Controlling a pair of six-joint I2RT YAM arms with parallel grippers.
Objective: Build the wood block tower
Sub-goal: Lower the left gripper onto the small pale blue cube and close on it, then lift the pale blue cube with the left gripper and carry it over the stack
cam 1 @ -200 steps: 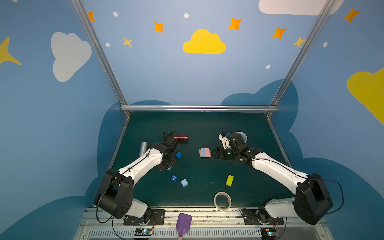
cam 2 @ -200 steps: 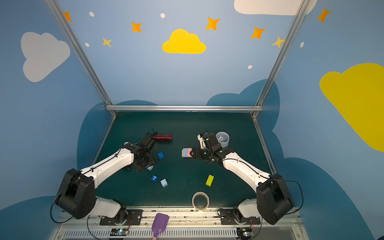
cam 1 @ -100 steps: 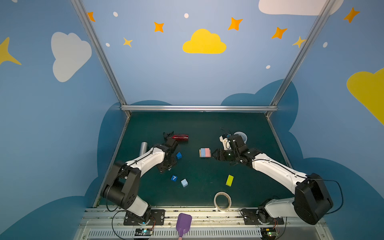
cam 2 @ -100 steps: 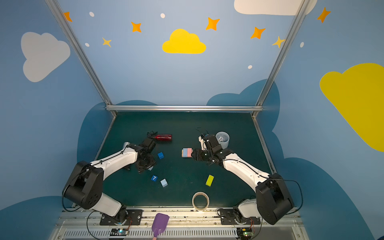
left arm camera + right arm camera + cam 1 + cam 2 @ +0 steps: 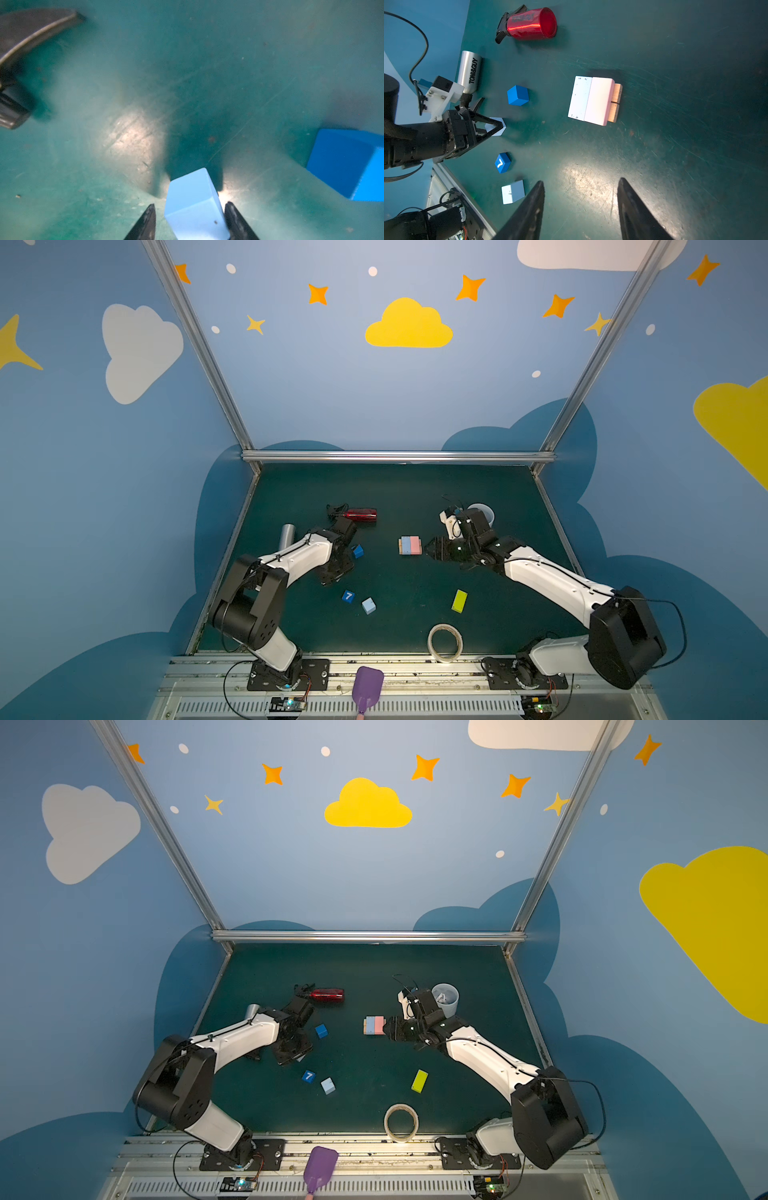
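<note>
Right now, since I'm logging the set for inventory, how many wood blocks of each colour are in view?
Orange blocks: 2
Pink block: 1
Light-blue blocks: 3 (one flat, two cubes)
Dark-blue cubes: 2
Yellow-green block: 1
Total: 9

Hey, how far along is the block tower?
Done: a pink block and a light-blue flat block lie side by side on orange blocks. In hand: the left gripper straddles a light-blue cube, not visibly clamped. Left: the dark-blue cube, the 7 cube, another pale cube and the yellow-green block lie loose; the right gripper is open and empty.
</note>
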